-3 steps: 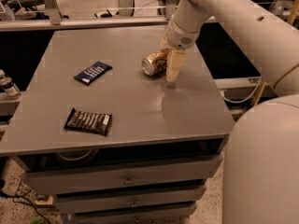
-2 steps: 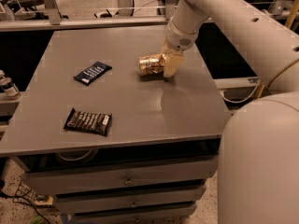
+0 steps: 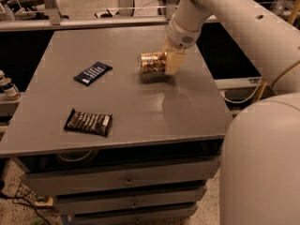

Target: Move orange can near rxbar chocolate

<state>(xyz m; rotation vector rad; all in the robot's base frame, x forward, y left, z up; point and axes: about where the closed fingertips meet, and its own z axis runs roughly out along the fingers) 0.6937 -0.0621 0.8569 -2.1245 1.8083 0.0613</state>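
The orange can [image 3: 151, 62] lies on its side at the back middle of the grey table [image 3: 187, 107], its silver end facing left. My gripper [image 3: 165, 61] comes down from the upper right and is shut on the can's right end, with one pale finger [image 3: 174, 62] in front. A shadow shows just under the can. The rxbar chocolate [image 3: 88, 122], a dark brown-black wrapper with pale stripes, lies flat near the table's front left, well apart from the can.
A dark blue wrapper with white text [image 3: 93, 73] lies at the table's left, between the can and the left edge. Drawers [image 3: 126, 179] sit under the tabletop. My large pale arm and base [image 3: 262, 163] fill the right side. A small bottle [image 3: 8, 87] stands off the table's left edge.
The can has turned from tilted to level in my gripper and shifted slightly left. The gripper has barely moved. Both wrappers stay where they were.
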